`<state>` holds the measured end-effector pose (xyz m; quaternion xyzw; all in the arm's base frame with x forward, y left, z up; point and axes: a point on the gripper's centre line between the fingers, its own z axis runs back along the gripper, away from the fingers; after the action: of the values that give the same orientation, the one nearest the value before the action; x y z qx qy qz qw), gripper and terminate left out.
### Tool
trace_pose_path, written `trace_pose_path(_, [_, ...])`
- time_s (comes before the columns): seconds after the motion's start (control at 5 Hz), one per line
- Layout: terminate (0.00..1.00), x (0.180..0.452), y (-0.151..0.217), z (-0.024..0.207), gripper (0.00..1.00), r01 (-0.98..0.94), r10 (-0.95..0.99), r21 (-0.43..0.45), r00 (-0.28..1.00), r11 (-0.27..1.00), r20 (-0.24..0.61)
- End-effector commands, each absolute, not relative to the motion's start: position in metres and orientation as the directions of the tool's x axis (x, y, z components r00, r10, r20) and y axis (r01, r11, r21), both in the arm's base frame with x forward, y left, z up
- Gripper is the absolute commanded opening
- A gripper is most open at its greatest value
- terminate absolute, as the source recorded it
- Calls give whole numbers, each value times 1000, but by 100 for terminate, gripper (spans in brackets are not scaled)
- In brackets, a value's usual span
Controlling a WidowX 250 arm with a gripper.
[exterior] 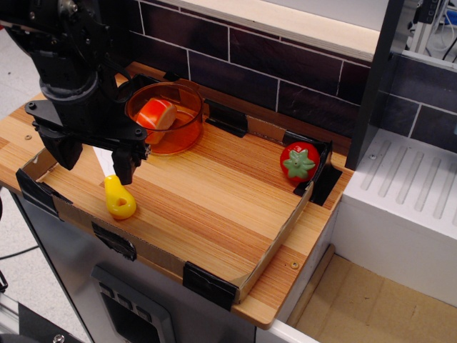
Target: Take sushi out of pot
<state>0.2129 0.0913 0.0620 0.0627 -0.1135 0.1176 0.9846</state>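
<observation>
The sushi (156,113) is a small rounded block with an orange top crossed by pale stripes and a white rice base, lying tilted on its side inside the pot (165,118). The pot is round, clear orange plastic with low walls, and sits at the back left of the wooden table (214,200), close to the dark tiled wall (285,71). The black tool (96,161) hangs just in front and to the left of the pot with its two fingers spread apart and nothing between them. In front of the pot, under the tool, lies a toy knife with a yellow handle and a white blade. Well to the right of the pot stands a red tomato (299,163) with a green star top. No readable writing shows anywhere.
</observation>
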Motion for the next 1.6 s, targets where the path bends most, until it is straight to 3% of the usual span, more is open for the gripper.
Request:
trace_pose_path(0.0, [0,213,91,62,100,-246,217,97,947,965,238])
trace_pose_path(0.2, [0,222,84,80,100,-252,232,87,954,964,188])
trace_pose_path(0.8, [0,265,91,146,100,-311,322,-91,934,946,155])
trace_pose_path(1.0, [0,289,101,152,100,-359,370,-121,925,926,88])
trace_pose_path(1.4, [0,316,115,131,100,-393,400,-87,913,915,80])
